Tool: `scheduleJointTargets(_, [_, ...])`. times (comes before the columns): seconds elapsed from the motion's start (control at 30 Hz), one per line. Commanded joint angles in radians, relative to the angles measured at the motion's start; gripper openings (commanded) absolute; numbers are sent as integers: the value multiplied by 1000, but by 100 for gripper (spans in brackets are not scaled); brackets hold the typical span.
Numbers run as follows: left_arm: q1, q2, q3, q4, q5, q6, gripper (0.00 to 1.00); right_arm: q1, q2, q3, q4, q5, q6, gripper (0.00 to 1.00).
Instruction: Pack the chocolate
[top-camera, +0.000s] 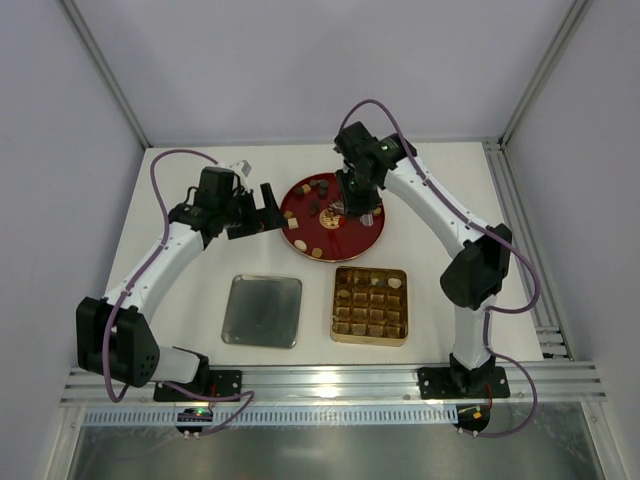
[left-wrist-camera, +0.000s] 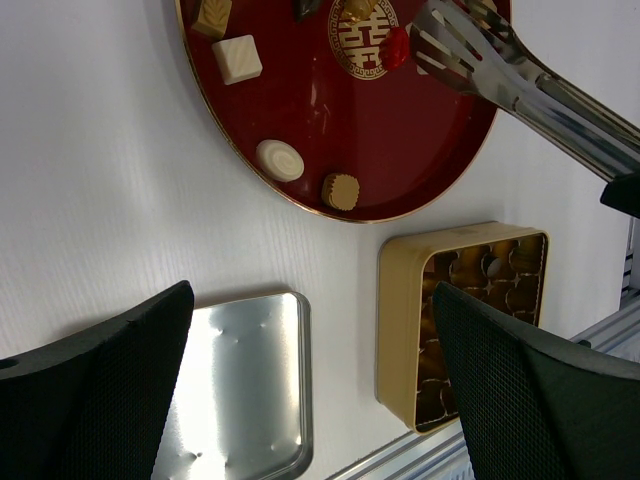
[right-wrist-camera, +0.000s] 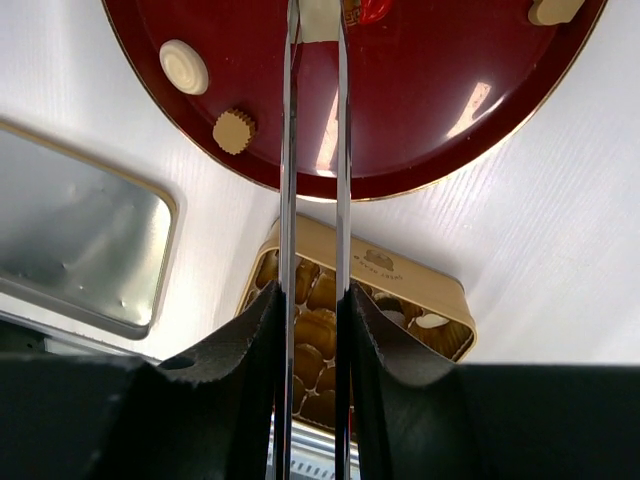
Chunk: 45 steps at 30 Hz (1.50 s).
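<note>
Several chocolate pieces lie on the red plate (top-camera: 352, 238): a white square (left-wrist-camera: 237, 58), a white round one (left-wrist-camera: 280, 159) and a tan round one (left-wrist-camera: 341, 191). My right gripper (right-wrist-camera: 312, 300) is shut on metal tongs (right-wrist-camera: 290, 150) that reach over the plate. Between the tong tips sits a cream-white chocolate (right-wrist-camera: 318, 18), just at the top edge of the right wrist view. From the left wrist view the tongs (left-wrist-camera: 480, 50) show over the plate's middle. My left gripper (left-wrist-camera: 312, 300) hovers open and empty left of the plate, above the table.
A gold gridded tin (top-camera: 370, 305) stands in front of the plate, with a white piece (top-camera: 395, 283) in a far right cell. Its silver lid (top-camera: 262, 310) lies to the left. A metal rail (top-camera: 330, 385) runs along the near edge.
</note>
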Motion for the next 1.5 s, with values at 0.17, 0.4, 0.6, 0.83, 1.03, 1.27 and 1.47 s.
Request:
scheduleJointTargets(0.17, [6, -8, 3, 23, 13, 11, 100, 17, -226, -148, -6, 2, 26, 26])
scheduleJointTargets(0.4, [6, -8, 5, 23, 12, 9, 100, 46, -447, -370, -8, 8, 76, 26])
scheduleJointTargets(0.6, [6, -8, 5, 23, 4, 11, 100, 112, -588, -506, -24, 29, 139, 26])
scheduleJointTargets(0.83, [6, -8, 5, 25, -2, 12, 100, 212, -719, -627, -50, 45, 224, 27])
scheduleJointTargets(1.03, [6, -12, 0, 23, -7, 15, 100, 262, -788, -716, -43, 45, 271, 26])
scheduleJointTargets(1.27, [6, -12, 2, 22, -5, 15, 100, 307, -803, -777, -18, 42, 299, 26])
scheduleJointTargets(1.47, [6, -16, 2, 20, -7, 15, 100, 322, -803, -803, -8, 46, 305, 27])
